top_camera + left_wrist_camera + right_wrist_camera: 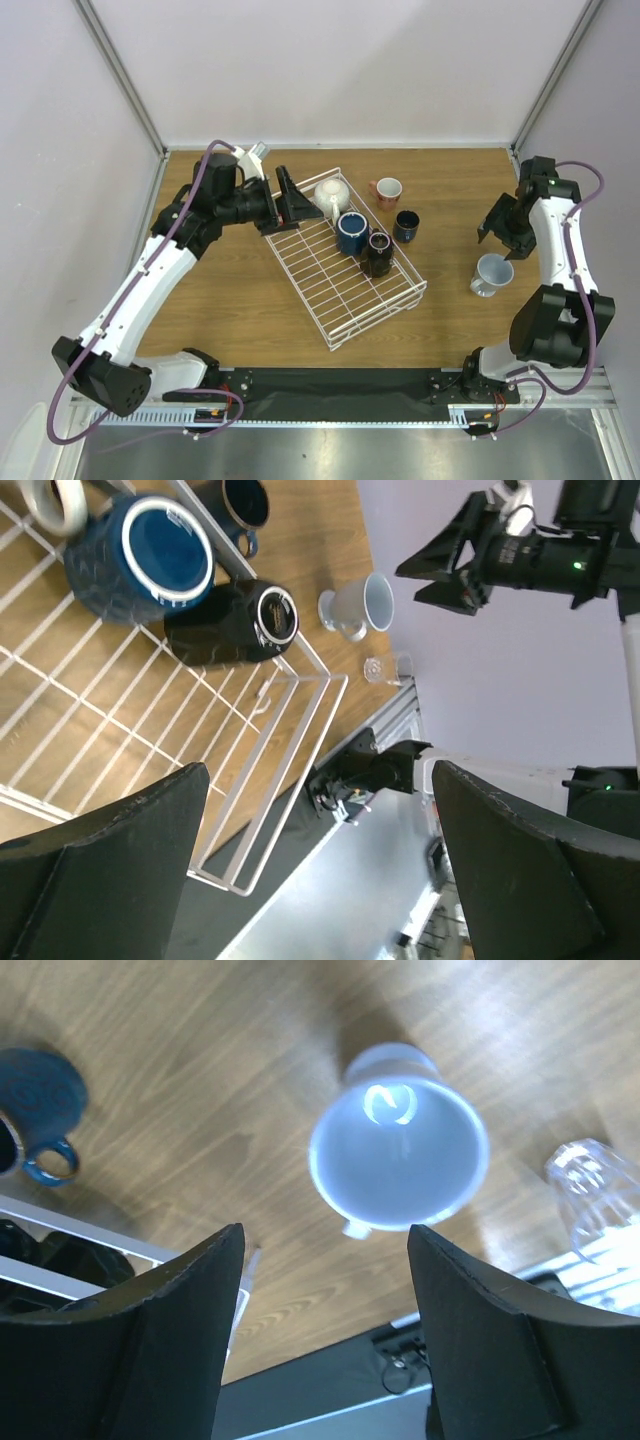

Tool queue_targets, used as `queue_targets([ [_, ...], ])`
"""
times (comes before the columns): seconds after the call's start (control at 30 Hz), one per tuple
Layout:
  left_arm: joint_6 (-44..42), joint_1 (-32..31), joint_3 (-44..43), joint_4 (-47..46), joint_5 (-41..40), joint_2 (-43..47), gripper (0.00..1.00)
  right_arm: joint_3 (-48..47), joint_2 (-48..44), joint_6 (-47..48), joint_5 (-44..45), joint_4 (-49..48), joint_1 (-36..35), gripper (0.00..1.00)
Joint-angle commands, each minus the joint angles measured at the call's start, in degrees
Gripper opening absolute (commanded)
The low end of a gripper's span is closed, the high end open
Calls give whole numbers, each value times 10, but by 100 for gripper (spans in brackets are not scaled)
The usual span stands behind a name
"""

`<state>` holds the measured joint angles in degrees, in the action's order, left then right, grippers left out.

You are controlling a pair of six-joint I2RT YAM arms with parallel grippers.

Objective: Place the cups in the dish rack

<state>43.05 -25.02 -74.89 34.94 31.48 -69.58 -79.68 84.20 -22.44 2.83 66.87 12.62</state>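
Three cups stand in the dish rack (372, 322): the cream-white mug (331, 195), the navy blue mug (352, 232) and the black mug (377, 253). Four more are on the table (230, 300), counting a clear glass. The salmon-pink mug (387, 192) and the dark navy mug (406, 226) sit just beside the rack, and the pale grey-blue mug (398, 1165) stands well apart on the right.

We find the right gripper (498, 240) above the pale grey-blue mug, fingers spread and holding nothing. The left gripper (320, 780) hangs wide and empty over the rack.

We judge this mug rigid, glazed, slick, brittle and moderately heavy. Its wall flares, so pinch the rim with one finger inside and one outside, then set it down gently.
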Motion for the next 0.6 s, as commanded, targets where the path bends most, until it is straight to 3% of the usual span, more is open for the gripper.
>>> queue_targets([
  [0.0, -54, -2, -48, 16, -12, 0, 100, 8, 21, -8, -35, -51, -7, 71],
  [0.1, -64, -2, -44, 16, -17, 9, 100, 17, 40, -16, -29, -63, -15, 70],
  [0.23, -90, -2, -48, 35, -13, 12, 100, 41, 61, -49, 8, -67, -30, 56],
  [0.5, -121, 1, -56, 61, -22, 23, 100, 59, 111, -72, 63, -91, -55, 56],
  [0.53, -124, 1, -55, 63, -23, 23, 100, 61, 120, -71, 66, -95, -55, 53],
  [0.57, -129, 1, -55, 64, -23, 25, 100, 66, 123, -70, 70, -100, -52, 43],
])
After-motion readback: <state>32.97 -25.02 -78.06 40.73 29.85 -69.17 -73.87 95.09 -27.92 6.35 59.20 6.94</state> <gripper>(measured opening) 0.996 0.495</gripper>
